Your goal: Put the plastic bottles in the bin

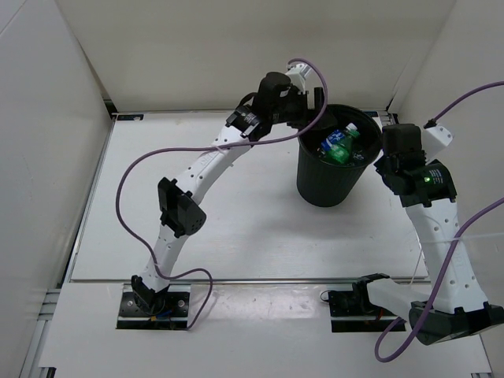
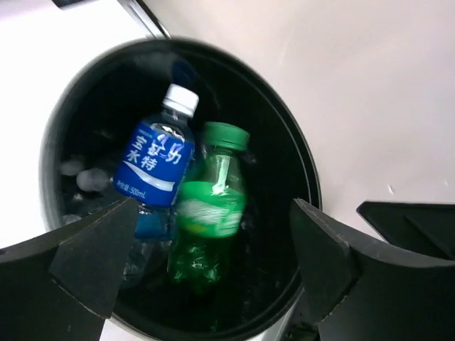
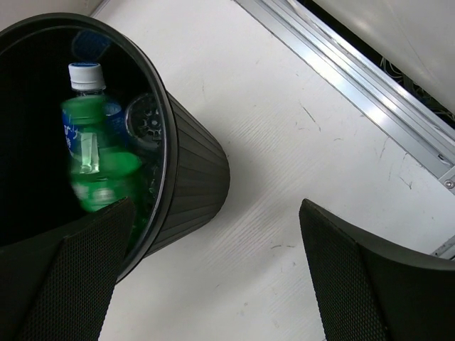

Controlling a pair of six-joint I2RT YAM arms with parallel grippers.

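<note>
The black bin (image 1: 319, 187) stands at the back right of the table. Inside it lie a green bottle (image 1: 339, 151) and clear bottles with blue labels (image 1: 336, 137). My left gripper (image 1: 315, 104) hovers open and empty over the bin's left rim. In the left wrist view its open gripper (image 2: 210, 263) looks down on a blue-labelled bottle (image 2: 153, 160) and the blurred green bottle (image 2: 210, 206) inside the bin (image 2: 313, 177). My right gripper (image 1: 387, 161) is open and empty just right of the bin. The right wrist view (image 3: 213, 263) shows the bin (image 3: 192, 185), the green bottle (image 3: 99, 170) and a white-capped bottle (image 3: 85, 74).
White walls enclose the table on the left, back and right. A metal rail (image 3: 370, 85) runs along the table's edge beyond the bin. A purple cable (image 1: 126, 181) loops off the left arm.
</note>
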